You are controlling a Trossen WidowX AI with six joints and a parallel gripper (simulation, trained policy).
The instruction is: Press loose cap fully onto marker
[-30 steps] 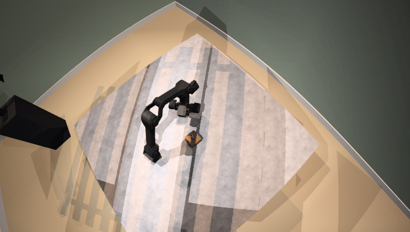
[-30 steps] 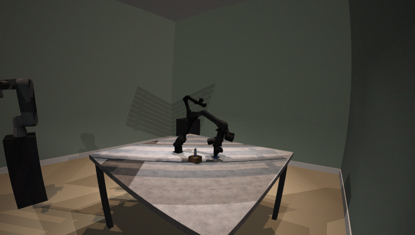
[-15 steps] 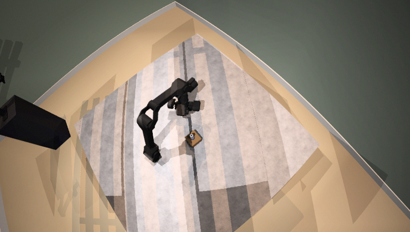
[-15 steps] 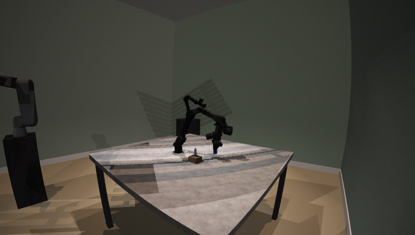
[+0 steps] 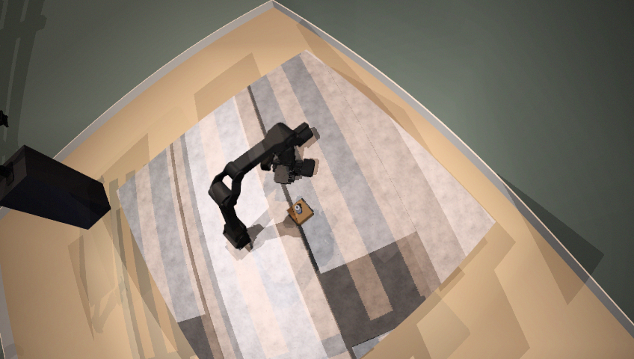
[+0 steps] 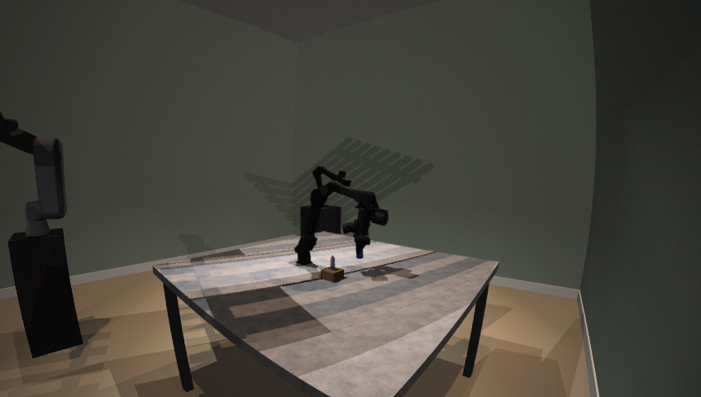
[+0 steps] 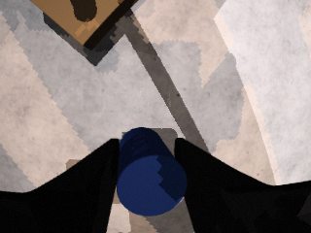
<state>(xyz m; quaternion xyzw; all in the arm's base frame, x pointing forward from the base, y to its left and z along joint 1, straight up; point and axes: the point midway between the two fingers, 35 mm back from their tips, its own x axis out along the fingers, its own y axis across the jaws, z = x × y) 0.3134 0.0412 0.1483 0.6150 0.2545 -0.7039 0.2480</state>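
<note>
Wrist view: see pincer (image 5: 284, 179) (image 6: 360, 250) (image 7: 147, 146) closed on blue cap (image 6: 360, 255) (image 7: 152, 185), with one finger on each side and a round blue end facing the camera. In exterior view, see cap poking out below the fingertips, held above surface (image 5: 377, 155) (image 6: 383, 314) (image 7: 160, 102) — can't judge the exact gap.

See marker (image 5: 298, 207) (image 6: 332, 262) upright in brown block (image 5: 306, 219) (image 6: 332, 275) (image 7: 53, 11), pale upper part showing, cap not on it. From top, find block near pincer but apart, marker off to one side of pincer. In wrist view, get only a corner of block at upper left; can't make out marker there.

Note arm (image 5: 256, 155) (image 6: 311, 216) bent up and over, pincer pointing down beside block — not over it. Can't see cap from top.

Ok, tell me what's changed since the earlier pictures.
The gripper has risen, lifting the blue cap clear of the table. The shadows have shifted too. The marker stays upright and uncapped in its holder block.
</note>
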